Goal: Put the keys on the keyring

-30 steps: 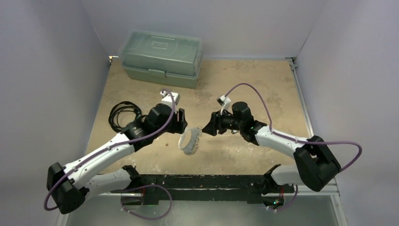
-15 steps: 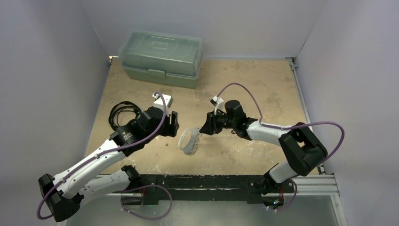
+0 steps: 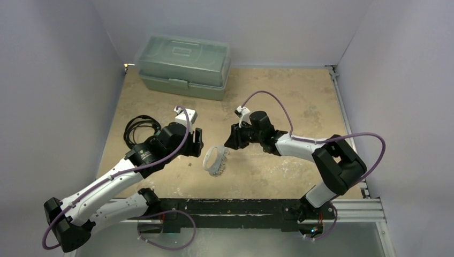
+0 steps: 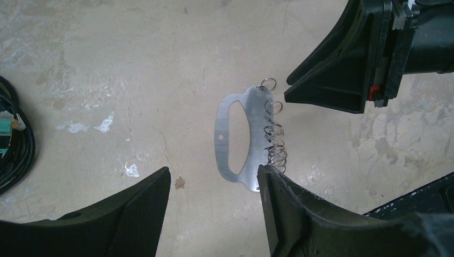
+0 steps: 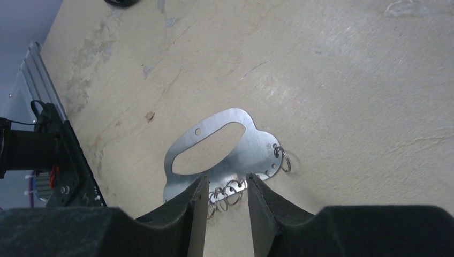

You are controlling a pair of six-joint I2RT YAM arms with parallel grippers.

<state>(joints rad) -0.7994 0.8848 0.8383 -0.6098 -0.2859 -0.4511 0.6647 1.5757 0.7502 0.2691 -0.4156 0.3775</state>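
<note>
Keyring point(image 3: 213, 159): lies flat on the desk point(image 3: 300, 96) between both grippers, with its ring cluster point(image 4: 275, 144) on the edge facing the right arm. Has not shifted over the last second.

Right gripper point(image 5: 225, 184): has slid in from the right and now sits at that ringed edge. Fingers point(image 5: 199, 198) drawn closer than a second ago but with a gap left, just short of the rings and above them and seemingly pinching nothing.

Left gripper point(image 4: 214, 179): has eased back a little and hovers just beside the plain edge, fingers spread wide and holding nothing.

Reads as the start of a grasp on the ring side, so only an early step; nothing threaded yet.

Keys: not made out in any view. The right fingertips touch neither metal nor desk. Rings overlap too much to count. Black cable point(image 4: 13, 134) cut off at the left wrist view's edge.
</note>
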